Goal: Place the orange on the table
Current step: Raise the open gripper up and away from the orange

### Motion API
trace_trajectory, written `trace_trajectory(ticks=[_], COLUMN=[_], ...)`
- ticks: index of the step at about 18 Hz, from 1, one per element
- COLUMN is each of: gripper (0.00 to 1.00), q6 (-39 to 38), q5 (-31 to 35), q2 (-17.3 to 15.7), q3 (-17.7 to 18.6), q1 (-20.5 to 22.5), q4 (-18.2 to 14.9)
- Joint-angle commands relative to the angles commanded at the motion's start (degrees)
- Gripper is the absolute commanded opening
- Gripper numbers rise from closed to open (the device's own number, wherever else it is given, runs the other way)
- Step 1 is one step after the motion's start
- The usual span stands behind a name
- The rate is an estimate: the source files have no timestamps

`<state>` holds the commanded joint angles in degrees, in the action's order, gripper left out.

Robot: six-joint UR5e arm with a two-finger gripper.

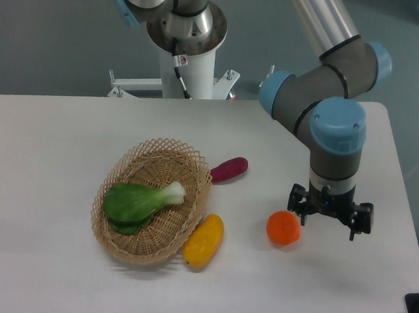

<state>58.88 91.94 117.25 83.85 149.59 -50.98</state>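
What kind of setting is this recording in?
Probably a robotics lab test bench: a robot arm bolted on a pedestal behind a plain white table, with toy-like produce such as an orange and a wicker basket.

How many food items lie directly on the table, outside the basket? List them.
3. The small round bright orange beside the gripper, the elongated yellow fruit against the woven wicker basket, and the purple oblong vegetable behind it.

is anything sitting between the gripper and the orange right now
Nothing visible does. The orange sits on the white table just beside the gripper, with only bare tabletop near them. The yellow fruit, purple vegetable and basket all lie on the orange's far side.
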Motion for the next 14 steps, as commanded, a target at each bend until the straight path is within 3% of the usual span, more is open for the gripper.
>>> trace_trajectory(ticks=[14], gripper=[0.99], q6=[2.73], q5=[-0.62], q2=[-1.06], q3=[0.35], q1=[1.14], q4=[-0.35])
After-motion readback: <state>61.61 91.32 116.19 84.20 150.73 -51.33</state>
